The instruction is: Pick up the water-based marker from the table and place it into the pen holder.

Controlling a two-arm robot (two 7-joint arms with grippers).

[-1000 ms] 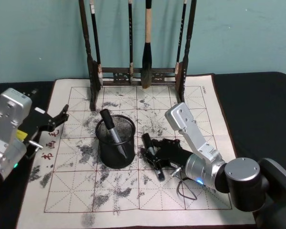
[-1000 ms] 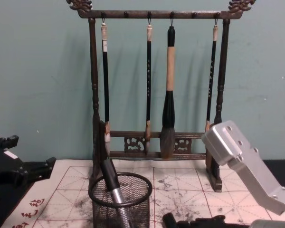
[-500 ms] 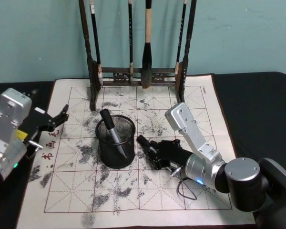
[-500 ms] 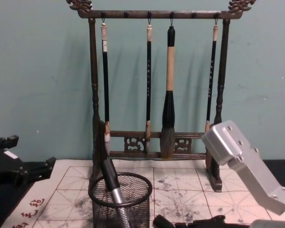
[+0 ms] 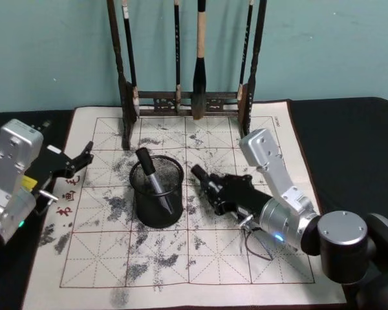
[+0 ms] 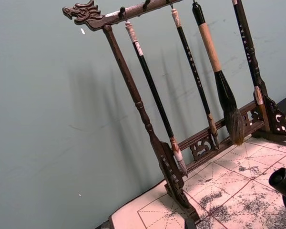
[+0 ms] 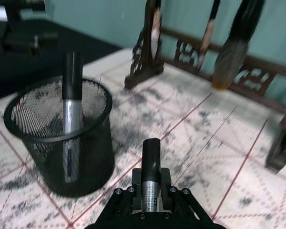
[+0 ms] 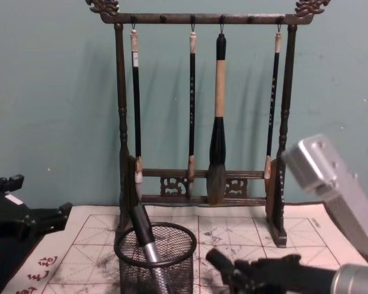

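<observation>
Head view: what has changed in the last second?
The right gripper, shut on the water-based marker, rose and moved forward, to the right of the pen holder. The pen holder, the marker inside it and the left gripper stayed put.

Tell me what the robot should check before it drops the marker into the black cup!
1. Grip: the right gripper is shut on the marker. Ok.
2. Height: the marker is beside the pen holder, not above its rim. Not ok.
3. Room inside: the other marker leans in the holder, but most of the opening is free. Ok.
4. Holder standing: it is upright on the mat. Ok.
5. Clear path: the left gripper sits at the mat's left edge, away from the holder. Ok.
</observation>
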